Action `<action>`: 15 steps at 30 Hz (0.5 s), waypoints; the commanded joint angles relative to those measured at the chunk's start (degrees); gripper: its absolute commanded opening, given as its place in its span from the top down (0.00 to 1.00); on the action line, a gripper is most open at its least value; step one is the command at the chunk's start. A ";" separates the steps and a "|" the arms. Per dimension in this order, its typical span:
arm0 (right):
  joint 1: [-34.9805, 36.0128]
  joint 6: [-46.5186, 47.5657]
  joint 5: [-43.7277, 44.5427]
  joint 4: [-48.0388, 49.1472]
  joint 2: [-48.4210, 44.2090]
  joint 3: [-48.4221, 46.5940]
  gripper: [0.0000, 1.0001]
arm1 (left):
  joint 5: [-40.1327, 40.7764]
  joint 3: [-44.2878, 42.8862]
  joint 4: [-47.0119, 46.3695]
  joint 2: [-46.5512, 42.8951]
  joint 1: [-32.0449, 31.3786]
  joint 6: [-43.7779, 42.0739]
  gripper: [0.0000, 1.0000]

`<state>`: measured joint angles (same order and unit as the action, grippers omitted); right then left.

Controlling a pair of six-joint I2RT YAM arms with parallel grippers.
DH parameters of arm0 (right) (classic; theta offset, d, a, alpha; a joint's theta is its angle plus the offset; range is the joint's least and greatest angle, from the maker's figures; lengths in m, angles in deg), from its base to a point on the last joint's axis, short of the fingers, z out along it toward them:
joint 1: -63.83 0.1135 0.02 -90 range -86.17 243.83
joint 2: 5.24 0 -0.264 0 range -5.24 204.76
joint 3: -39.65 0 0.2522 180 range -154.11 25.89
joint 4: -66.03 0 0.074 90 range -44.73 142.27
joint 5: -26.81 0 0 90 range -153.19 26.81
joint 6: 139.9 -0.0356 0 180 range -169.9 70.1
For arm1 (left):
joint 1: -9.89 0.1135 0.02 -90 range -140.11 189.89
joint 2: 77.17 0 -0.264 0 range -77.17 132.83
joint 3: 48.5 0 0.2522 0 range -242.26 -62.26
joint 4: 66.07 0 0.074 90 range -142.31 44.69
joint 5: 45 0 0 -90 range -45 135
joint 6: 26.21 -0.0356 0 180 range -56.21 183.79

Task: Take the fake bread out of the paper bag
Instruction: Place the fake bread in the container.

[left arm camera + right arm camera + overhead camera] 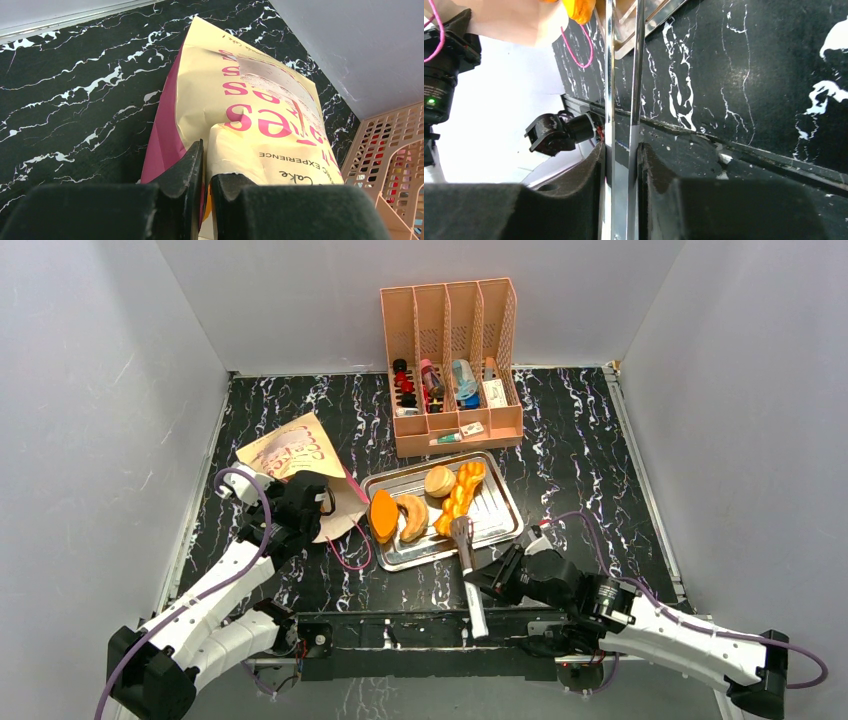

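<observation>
Pinching paper bag [250, 100] rim, L fingers [186, 172]; R fingers [584, 192] clamped on tongs [609, 75]; bag inside hidden behind L arm.

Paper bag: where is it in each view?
Top external: paper bag lies left of centre, beside the tray.
Left wrist: fills the centre, edge pinched by the left gripper.
Right wrist: probably the cream patch at top left, left of the tongs.
Shared landmark: black marbled tabletop.
</observation>
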<state>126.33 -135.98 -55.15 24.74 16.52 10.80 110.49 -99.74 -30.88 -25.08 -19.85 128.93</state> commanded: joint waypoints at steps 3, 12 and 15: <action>-0.01 -1.46 -1.02 2.87 -4.98 0.70 0.68 | 0.37 0.20 0.71 -0.58 0.22 0.16 0.92; -0.01 -3.42 -0.72 -4.28 -12.54 1.26 0.62 | -0.09 -0.58 1.39 -0.24 0.26 0.48 0.93; -0.01 -3.65 -0.38 -6.51 -13.99 0.59 0.62 | -0.06 -0.86 1.66 -0.17 0.21 0.56 0.93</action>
<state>126.33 -138.43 -55.92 18.29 4.69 12.61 110.40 -99.74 -30.75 -25.08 -19.85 128.98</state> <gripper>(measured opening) 0.388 0.077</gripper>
